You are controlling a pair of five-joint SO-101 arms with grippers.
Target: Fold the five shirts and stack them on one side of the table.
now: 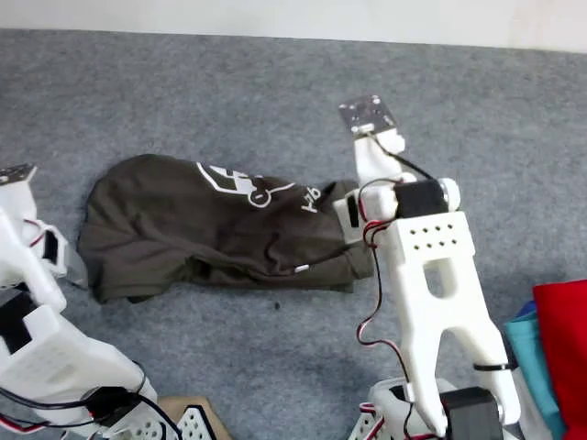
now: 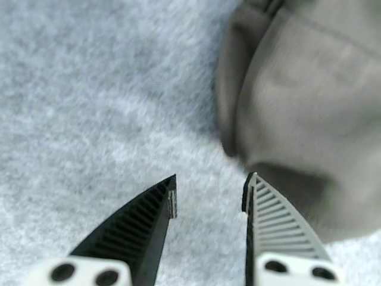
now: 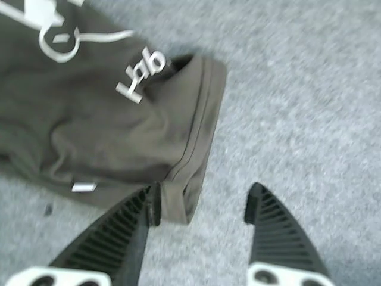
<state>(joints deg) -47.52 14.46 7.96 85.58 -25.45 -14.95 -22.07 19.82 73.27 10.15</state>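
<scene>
Shirt lies crumpled mid-table, its long axis running left to right. The right gripper gapes empty at the right hem, one finger at the corner. The left gripper, partly open and empty, sits just beside the left end.

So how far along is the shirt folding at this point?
Looks done: a red shirt and what seems a teal shirt lie piled beside the right arm. In hand: the dark shirt lies bunched between the arms, with the left end effector and the right end effector open at its opposite ends, neither gripping. Left: folding it, stacking it, and any further shirts.
</scene>
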